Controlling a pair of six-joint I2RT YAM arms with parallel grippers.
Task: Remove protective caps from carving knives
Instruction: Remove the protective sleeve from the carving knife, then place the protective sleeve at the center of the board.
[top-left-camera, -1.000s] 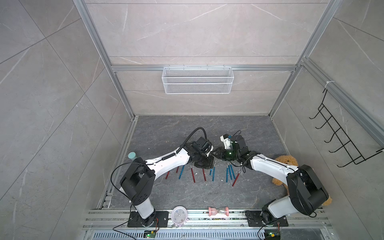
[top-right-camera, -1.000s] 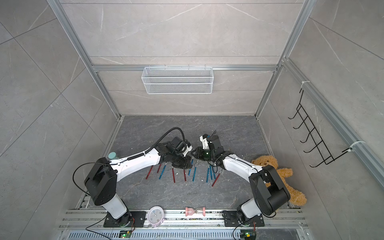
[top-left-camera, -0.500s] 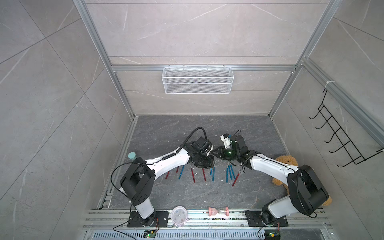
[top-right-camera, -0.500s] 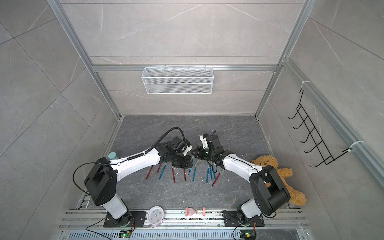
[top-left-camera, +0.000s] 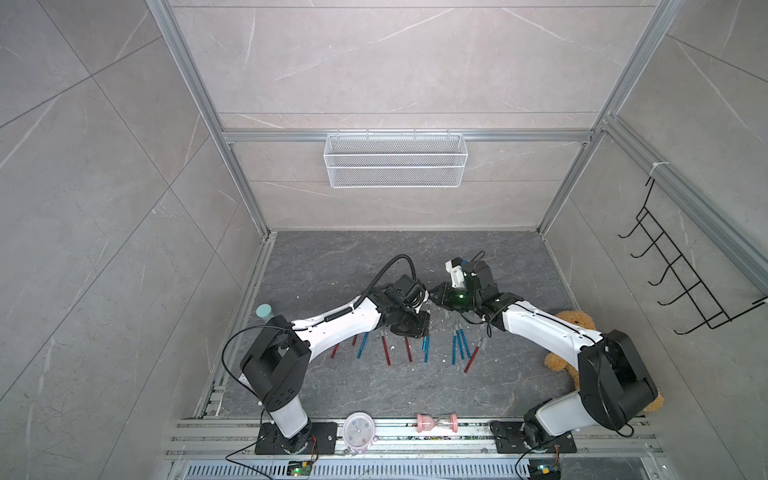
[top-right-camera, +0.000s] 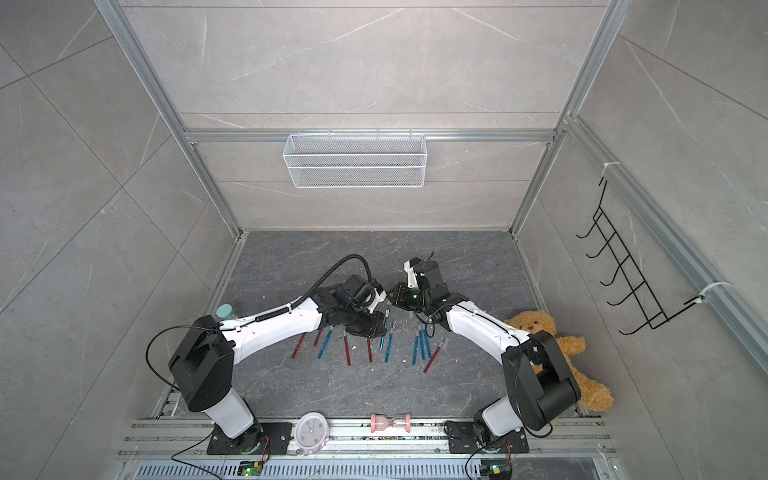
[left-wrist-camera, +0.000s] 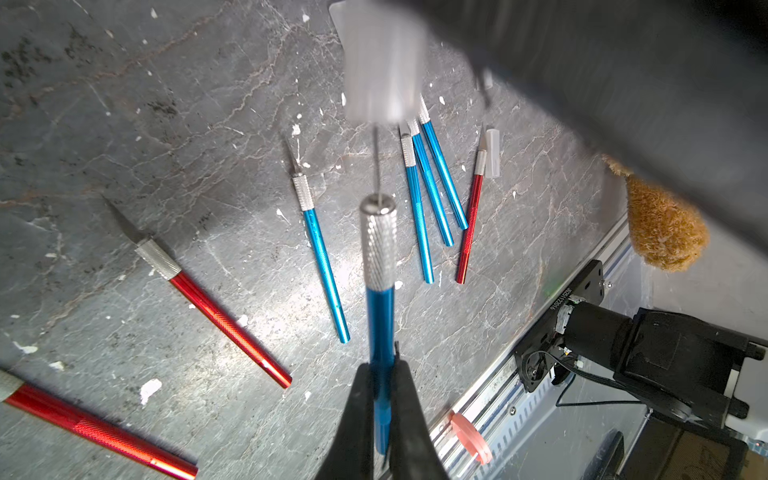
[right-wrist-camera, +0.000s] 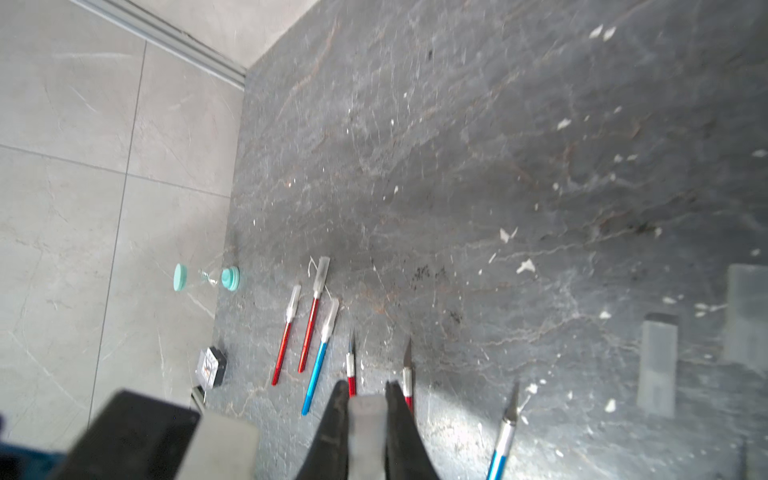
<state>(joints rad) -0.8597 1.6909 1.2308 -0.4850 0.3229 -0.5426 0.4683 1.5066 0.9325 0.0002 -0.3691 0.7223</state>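
Blue knife in left end effector

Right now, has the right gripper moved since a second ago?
Yes: the right gripper has drawn slightly toward the back wall, away from the three loose blue knives.

I see the carving knives in a row across the surface's middle, the teddy bear at its right edge.
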